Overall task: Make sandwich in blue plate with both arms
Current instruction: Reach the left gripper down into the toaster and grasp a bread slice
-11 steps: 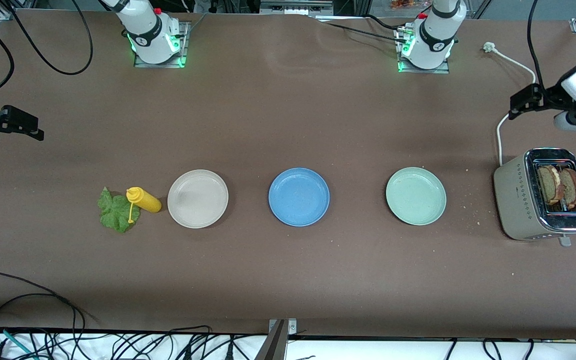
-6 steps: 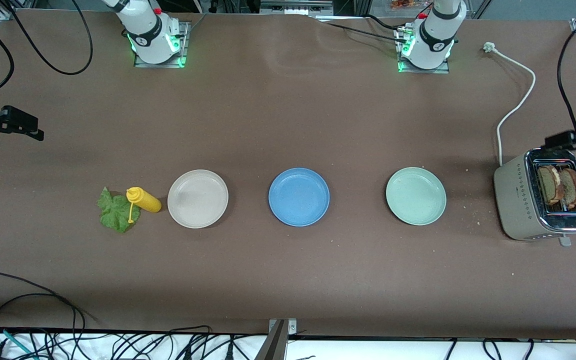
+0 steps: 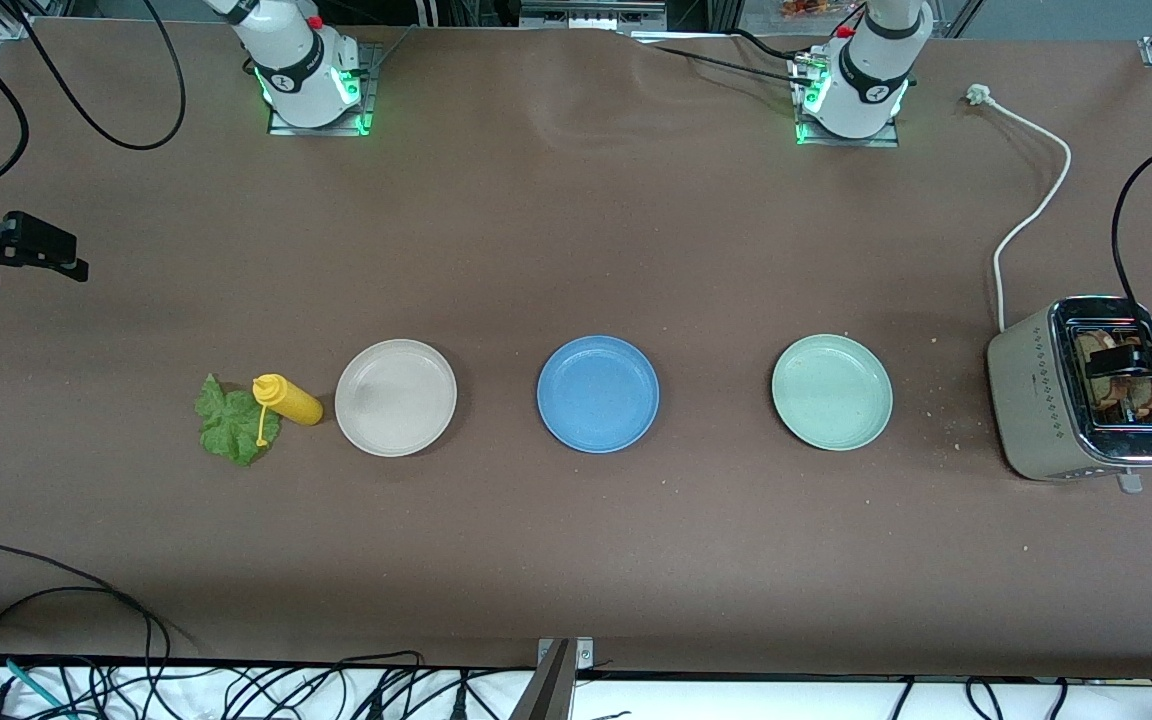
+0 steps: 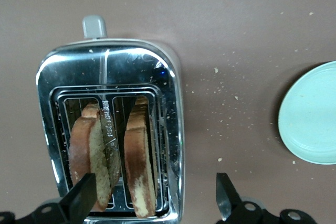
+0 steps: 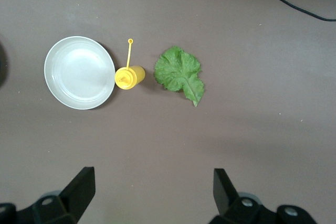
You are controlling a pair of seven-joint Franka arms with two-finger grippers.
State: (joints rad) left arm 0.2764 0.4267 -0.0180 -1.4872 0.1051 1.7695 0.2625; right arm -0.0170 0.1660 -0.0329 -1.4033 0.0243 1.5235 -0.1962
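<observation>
The blue plate (image 3: 597, 392) lies bare at the table's middle. Two brown bread slices (image 3: 1121, 385) stand in the toaster's slots; in the left wrist view one slice (image 4: 89, 156) stands beside the other (image 4: 139, 166). My left gripper (image 3: 1121, 360) hangs over the toaster top, open and empty, its own view (image 4: 153, 195) showing the fingers spread wide above the slices. The green lettuce leaf (image 3: 233, 420) (image 5: 179, 73) lies flat toward the right arm's end. My right gripper (image 3: 56, 255) (image 5: 153, 182) waits open and empty, high over that end of the table.
The toaster (image 3: 1031, 400) (image 4: 105, 59) stands at the left arm's end with its white cord (image 3: 1031, 215). A pale green plate (image 3: 832, 392) (image 4: 312, 114) lies beside it. A beige-white plate (image 3: 395, 397) (image 5: 79, 73) and a yellow squeeze bottle (image 3: 286, 400) (image 5: 128, 76) lie by the lettuce.
My left gripper has swung down from over the cord to directly over the toaster's slots. The right arm has not moved.
</observation>
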